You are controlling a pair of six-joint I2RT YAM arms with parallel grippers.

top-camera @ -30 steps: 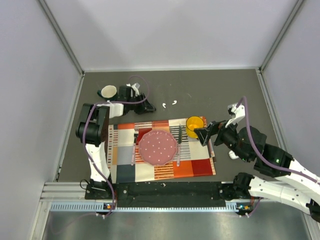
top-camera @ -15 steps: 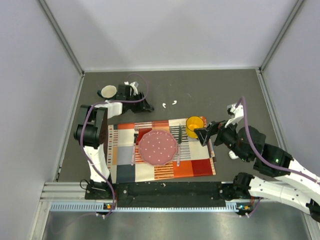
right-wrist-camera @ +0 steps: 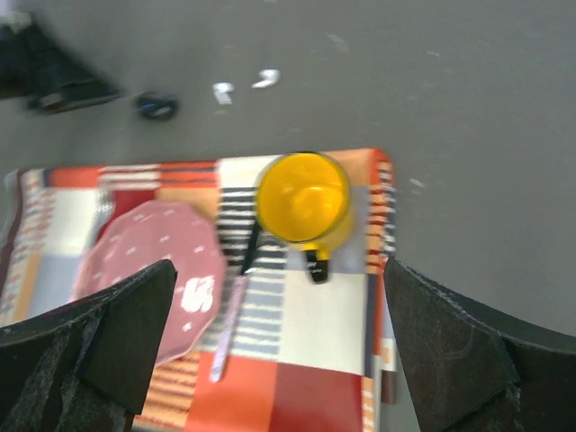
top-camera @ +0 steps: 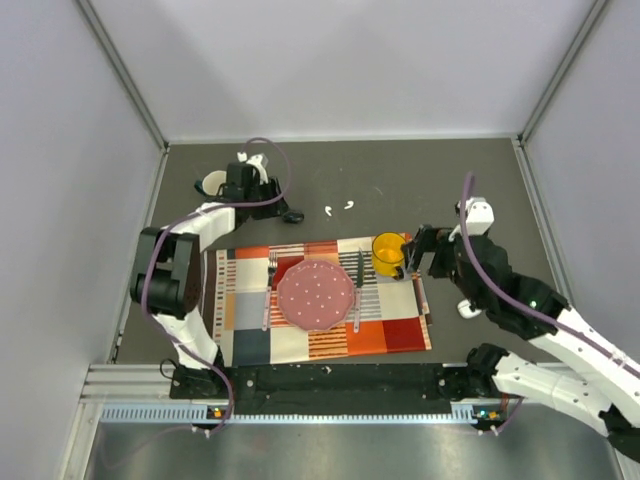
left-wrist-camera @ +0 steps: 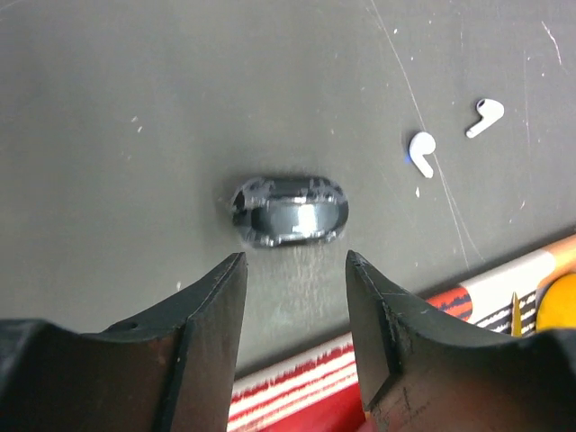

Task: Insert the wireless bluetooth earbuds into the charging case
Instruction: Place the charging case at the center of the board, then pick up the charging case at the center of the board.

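**A:** How are your hands?

**B:** My left gripper [left-wrist-camera: 295, 270] has its fingers parted and grips nothing. The black oval object [left-wrist-camera: 290, 211] lies on the dark table [left-wrist-camera: 135, 90] just beyond its fingertips, untouched. My right gripper [right-wrist-camera: 279, 270] is spread wide and empty above the placemat [right-wrist-camera: 306, 351]. The yellow mug [right-wrist-camera: 304, 200] stands on the mat ahead of its fingers.

**A:** And the earbuds?

**B:** The earbuds [left-wrist-camera: 421, 153] lie loose on the bare table, near each other. They are to the right of the black object and past the placemat's far edge.

**A:** The case?

**B:** The charging case [top-camera: 467, 310] sits on the table off the placemat's right edge, beside my right arm and well apart from the earbuds. It is too small for me to tell whether its lid is up.
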